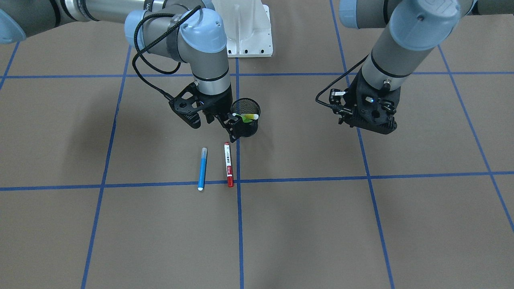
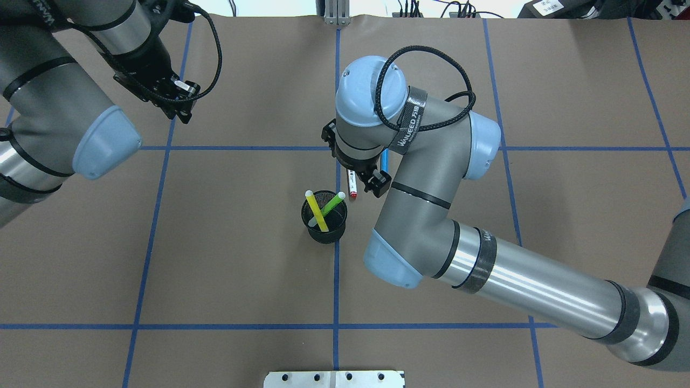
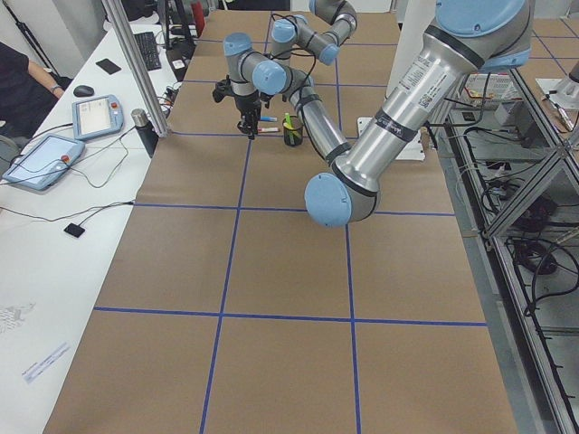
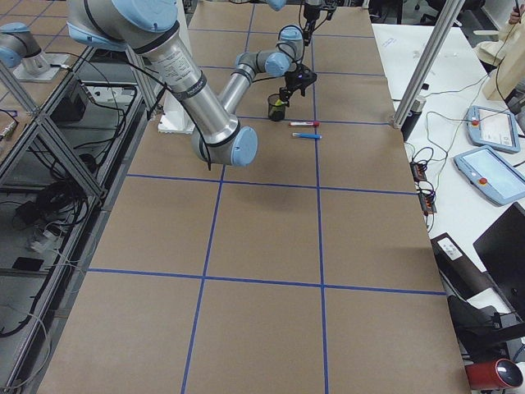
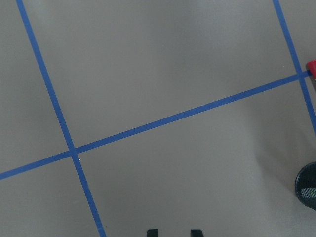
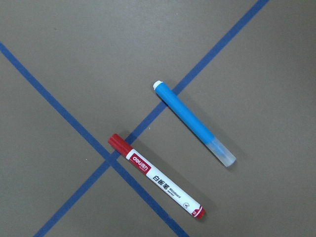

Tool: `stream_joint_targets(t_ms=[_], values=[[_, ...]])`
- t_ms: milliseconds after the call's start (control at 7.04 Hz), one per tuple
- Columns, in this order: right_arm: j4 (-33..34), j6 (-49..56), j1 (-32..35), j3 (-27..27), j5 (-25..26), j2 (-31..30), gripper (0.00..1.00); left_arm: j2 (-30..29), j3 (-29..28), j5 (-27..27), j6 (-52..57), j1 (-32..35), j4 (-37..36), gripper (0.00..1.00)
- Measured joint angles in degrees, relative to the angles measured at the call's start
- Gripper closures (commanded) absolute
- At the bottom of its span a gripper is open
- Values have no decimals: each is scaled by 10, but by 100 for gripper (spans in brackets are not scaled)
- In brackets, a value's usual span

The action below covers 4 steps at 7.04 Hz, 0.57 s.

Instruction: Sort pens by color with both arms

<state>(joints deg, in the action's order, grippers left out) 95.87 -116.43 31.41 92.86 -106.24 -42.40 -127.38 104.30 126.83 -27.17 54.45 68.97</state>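
Logging left gripper (image 5: pixel 174 232) hanging wrist-down over bare table (image 1: pixel 361 224) near a tape crossing, fingertips parted, clasping nothing. Finding yellow pen (image 2: pixel 316 211) and lime green pen (image 2: pixel 330 205) leaning crossed inside mesh cup (image 2: pixel 324 233). Logging right gripper (image 1: pixel 234 130) hovering just beside cup rim, elbow bent; jaw open. Finding red-capped pen (image 1: pixel 229 164) and blue pen (image 1: pixel 202 168) lying near-parallel, not touching, both crossing a tape line, open paper surrounding.

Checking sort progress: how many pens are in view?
4. Yellow pen and green pen lean in the mesh cup; blue pen and red-capped pen lie on the table.
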Motion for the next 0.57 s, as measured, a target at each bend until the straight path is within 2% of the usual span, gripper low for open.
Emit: stream_joint_targets(t_ms=[284, 426, 568], values=[[3, -13, -18, 1, -14, 2, 9, 1, 10, 0, 1, 2, -14, 65], [1, -18, -21, -1, -19, 4, 17, 1, 12, 0, 1, 2, -17, 65], [-3, -23, -21, -5, -21, 6, 20, 1, 12, 0, 1, 2, -19, 65]])
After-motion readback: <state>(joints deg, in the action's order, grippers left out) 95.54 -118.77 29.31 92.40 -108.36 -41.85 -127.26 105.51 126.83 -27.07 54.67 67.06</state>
